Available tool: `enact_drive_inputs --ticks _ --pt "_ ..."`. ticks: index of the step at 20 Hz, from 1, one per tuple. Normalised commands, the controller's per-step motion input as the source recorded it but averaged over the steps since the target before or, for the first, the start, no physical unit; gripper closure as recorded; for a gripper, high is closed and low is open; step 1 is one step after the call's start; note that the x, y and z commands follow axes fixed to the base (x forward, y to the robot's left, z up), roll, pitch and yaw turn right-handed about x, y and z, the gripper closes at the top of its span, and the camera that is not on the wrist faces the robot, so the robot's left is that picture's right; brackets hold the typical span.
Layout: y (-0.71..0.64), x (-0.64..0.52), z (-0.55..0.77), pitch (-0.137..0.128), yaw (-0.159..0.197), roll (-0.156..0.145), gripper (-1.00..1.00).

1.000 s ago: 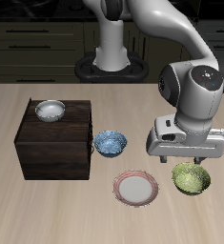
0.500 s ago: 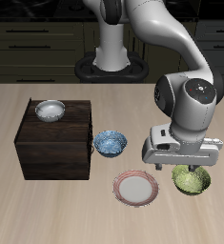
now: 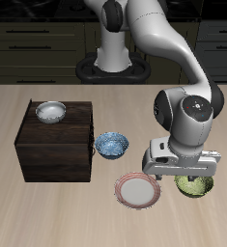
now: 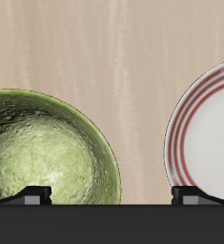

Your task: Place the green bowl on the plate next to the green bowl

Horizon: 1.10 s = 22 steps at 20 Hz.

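The green bowl (image 3: 194, 185) sits on the wooden table (image 3: 47, 207), just beside the plate (image 3: 137, 190) but not touching it. The bowl is small and round, with a bumpy, blotchy yellow-green inside that looks a bit shiny. The plate is round and flat, with pink-red rings around a pale grey middle.

The gripper (image 3: 181, 170) hangs low right over the bowl and hides only the back of it from the outside camera. From the gripper's own camera, the bowl (image 4: 45, 150) and the plate (image 4: 207, 133) lie side by side with a strip of pale, streaky wood between them. Two dark finger tips (image 4: 32, 195) poke out, set wide apart, with nothing between them, so the jaws are spread and holding nothing.

Farther back is a blue bowl (image 3: 111, 145) with a white pattern. Beside it stands a dark brown wooden box (image 3: 55, 150) with a plain silver bowl (image 3: 50, 112) on top.
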Motion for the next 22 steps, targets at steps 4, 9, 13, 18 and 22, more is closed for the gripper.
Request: enact_drive_inputs --ticks 4,9,13,18,22 --pt "0.05 -0.03 -0.28 0.029 0.027 0.026 -1.0" --pt "0.12 -0.06 -0.2 0.028 0.003 0.035 1.0" --pt "0.09 -0.06 -0.04 0.014 -0.015 0.046 1.0" --pt "0.0 0.02 0.08 -0.007 -0.015 0.014 1.0" --pt "-0.05 -0.13 0.32 -0.048 -0.008 0.023 1.0"
